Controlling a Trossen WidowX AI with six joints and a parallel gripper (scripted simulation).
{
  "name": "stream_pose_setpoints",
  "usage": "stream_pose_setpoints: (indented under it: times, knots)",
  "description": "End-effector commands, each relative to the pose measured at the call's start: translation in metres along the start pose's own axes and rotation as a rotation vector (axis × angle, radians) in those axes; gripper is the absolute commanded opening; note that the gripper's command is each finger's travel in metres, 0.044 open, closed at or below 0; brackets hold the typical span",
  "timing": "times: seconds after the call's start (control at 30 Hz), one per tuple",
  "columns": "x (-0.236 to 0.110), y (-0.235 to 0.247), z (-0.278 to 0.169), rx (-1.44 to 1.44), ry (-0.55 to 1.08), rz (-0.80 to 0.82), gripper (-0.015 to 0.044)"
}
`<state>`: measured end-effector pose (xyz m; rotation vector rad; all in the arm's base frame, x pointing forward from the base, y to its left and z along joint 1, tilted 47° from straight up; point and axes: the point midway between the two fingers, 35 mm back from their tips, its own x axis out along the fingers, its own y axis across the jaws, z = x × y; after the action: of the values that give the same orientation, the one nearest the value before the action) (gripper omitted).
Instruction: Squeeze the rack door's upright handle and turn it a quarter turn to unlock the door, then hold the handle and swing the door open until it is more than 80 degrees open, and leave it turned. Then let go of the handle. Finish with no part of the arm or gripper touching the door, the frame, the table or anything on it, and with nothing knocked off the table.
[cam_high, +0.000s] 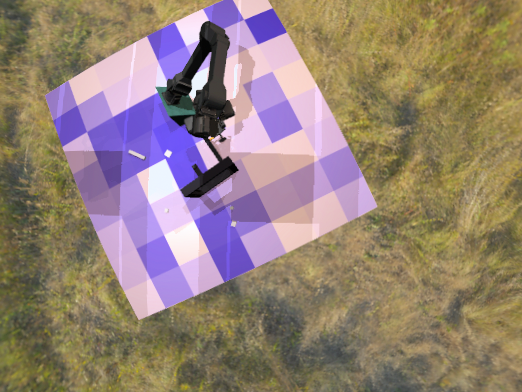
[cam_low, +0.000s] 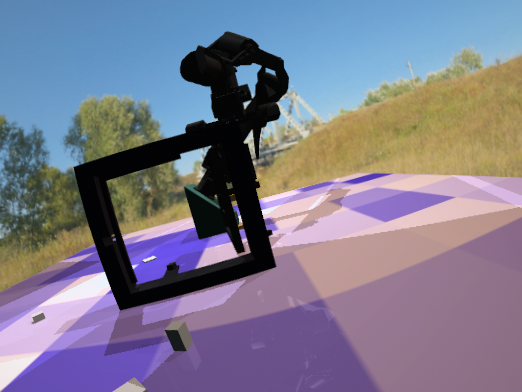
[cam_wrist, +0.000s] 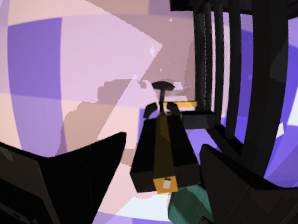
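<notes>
Parted partway with black two-fingered gripper (cam_high: 216, 136) (cam_low: 239, 152) (cam_wrist: 164, 144), gripping nothing. Positioned around black upright handle with orange stripe (cam_wrist: 162, 150), with gaps visible at both sides. Swung well out from black rectangular frame (cam_high: 210, 177) (cam_low: 135, 152): black barred door (cam_high: 214, 150) (cam_low: 231, 225) (cam_wrist: 270, 90), near dark green panel (cam_high: 176, 107) (cam_low: 205, 215) (cam_wrist: 189, 204).

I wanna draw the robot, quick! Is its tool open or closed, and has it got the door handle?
Tool: partly open, fingers apart on either side of the door handle, not squeezing it.
</notes>
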<state>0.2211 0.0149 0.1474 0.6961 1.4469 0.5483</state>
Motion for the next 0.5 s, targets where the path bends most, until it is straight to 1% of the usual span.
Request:
stream_pose_setpoints:
  times: [0.0,0.47]
  knots:
    - [-0.009,0.0,0.001,0.011,-0.024,-0.014,0.0282]
    - [-0.033,0.001,0.0,0.045,-0.089,-0.046,0.0282]
